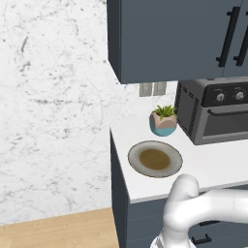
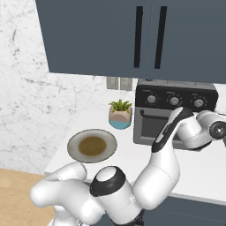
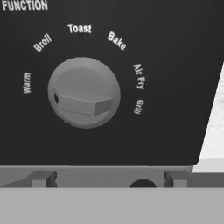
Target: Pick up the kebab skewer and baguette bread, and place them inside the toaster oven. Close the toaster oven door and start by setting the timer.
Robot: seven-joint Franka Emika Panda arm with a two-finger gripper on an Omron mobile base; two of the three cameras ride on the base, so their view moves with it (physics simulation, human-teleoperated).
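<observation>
Right, I have the hand squared up close to the round grey function knob [image 3: 84,92] on the boxy dark grey toaster oven [image 2: 174,115] standing on the white counter [image 1: 213,167], presumably hunting for the timer dial. The gripper [image 3: 105,183] is spread wide, its fingertips [image 3: 43,178] apart, holding and touching nothing. The glass-windowed oven door [image 1: 227,122] looks closed. An empty brown-centred plate [image 1: 155,158] sits nearby.

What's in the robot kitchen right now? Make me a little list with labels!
oven: toaster oven on the counter, door shut
knobs: three in a row on the panel
close-up knob: function knob, words Warm, Broil, Toast, Bake, Air Fry, Grill around it
claw: open, fingertips right in front of that knob
plate: round plate, left of the oven
plant: small potted plant between plate and oven
</observation>
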